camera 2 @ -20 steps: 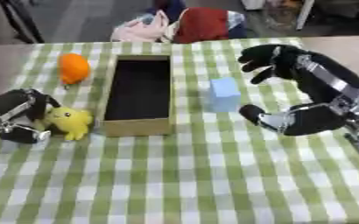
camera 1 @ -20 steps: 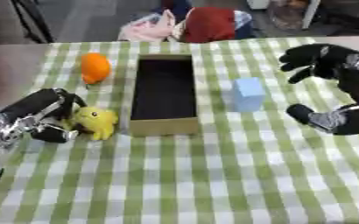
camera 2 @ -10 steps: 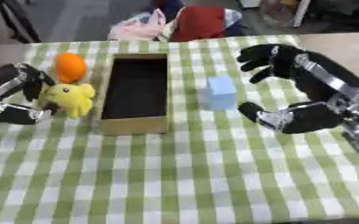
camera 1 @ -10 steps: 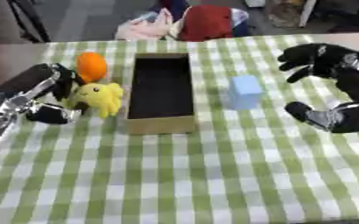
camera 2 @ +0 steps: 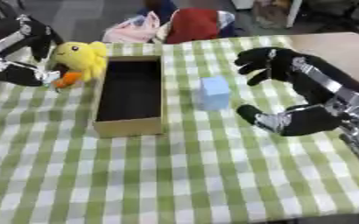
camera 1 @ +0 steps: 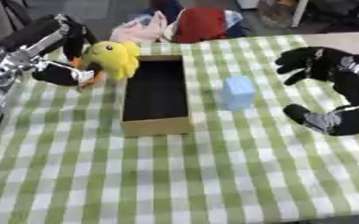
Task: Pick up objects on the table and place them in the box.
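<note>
A yellow plush octopus (camera 1: 111, 58) hangs above the table beside the far left corner of the brown open box (camera 1: 156, 127). My left hand (camera 1: 52, 72) is shut on it from the left. A bit of orange (camera 2: 68, 79) shows just under the octopus; I cannot tell whether it belongs to the toy. The box looks dark and empty inside. A light blue block (camera 1: 237, 92) stands upright just right of the box. Right of the block my right hand (camera 2: 313, 78) hovers, open, fingers spread in a wide curve, holding nothing.
A green-and-white checked cloth (camera 1: 175, 175) covers the table. Red and pink fabric (camera 1: 190, 24) is heaped past the far edge behind the box. A bare brown tabletop corner (camera 2: 328, 43) shows at the far right.
My left hand has lifted the yellow octopus off the cloth and carried it up and toward the far left corner of the box. The right hand and blue block have stayed put.
</note>
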Controlling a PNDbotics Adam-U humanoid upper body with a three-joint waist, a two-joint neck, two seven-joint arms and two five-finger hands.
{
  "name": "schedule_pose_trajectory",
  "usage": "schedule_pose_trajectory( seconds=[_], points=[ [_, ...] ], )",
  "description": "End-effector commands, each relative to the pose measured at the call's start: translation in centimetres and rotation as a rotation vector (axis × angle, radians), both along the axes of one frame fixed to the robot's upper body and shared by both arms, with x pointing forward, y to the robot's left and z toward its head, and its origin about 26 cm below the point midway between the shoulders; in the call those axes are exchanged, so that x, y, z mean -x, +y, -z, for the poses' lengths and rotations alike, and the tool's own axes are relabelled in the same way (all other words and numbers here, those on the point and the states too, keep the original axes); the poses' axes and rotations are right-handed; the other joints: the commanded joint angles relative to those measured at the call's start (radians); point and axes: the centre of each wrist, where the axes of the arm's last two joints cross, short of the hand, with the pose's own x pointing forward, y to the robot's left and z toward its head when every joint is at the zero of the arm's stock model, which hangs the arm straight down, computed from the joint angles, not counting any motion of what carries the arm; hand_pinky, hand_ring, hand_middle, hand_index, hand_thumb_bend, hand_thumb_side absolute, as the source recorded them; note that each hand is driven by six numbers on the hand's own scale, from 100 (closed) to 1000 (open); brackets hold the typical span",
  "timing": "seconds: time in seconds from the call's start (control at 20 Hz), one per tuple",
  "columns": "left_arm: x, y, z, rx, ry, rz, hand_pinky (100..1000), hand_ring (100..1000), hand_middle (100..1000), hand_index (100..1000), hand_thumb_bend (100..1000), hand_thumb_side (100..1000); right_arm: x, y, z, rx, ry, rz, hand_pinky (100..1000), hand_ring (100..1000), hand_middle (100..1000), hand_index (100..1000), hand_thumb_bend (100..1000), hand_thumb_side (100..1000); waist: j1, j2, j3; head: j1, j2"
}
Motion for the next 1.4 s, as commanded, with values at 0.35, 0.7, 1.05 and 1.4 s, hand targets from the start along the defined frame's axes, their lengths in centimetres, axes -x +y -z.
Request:
schedule_pose_trajectory(
  seconds=[0.35, 0.7, 1.05, 1.4],
  points=[
    [-3.1, -2.6, 3.0, -0.07, 0.022, 0.0, 476, 402, 374, 488, 316, 181, -0.1, 0.5, -0.9, -0.005, -0.016, -0.033, 712, 815, 804, 895, 365, 238, -0.006, -0.015, -0.016, 0.011, -0.014],
    [-3.6, -3.5, 5.3, -0.155, 0.086, 0.054, 611, 585, 581, 724, 566, 356, -0.1, 0.6, -0.8, -0.007, -0.009, -0.039, 712, 815, 803, 895, 363, 242, -0.007, -0.015, -0.02, 0.013, -0.015],
    [-2.9, -1.8, 3.8, -0.183, 0.106, 0.067, 687, 687, 697, 785, 767, 523, -0.2, 0.4, -0.4, -0.011, 0.0, -0.026, 712, 815, 802, 896, 359, 246, -0.004, -0.02, -0.009, 0.01, -0.014],
    [-1.2, 2.6, -2.1, 0.026, -0.075, -0.112, 640, 634, 647, 768, 705, 498, -0.2, 0.1, 0.0, -0.007, 0.013, -0.016, 712, 814, 801, 896, 355, 251, -0.002, -0.026, 0.008, 0.006, -0.012]
  ],
)
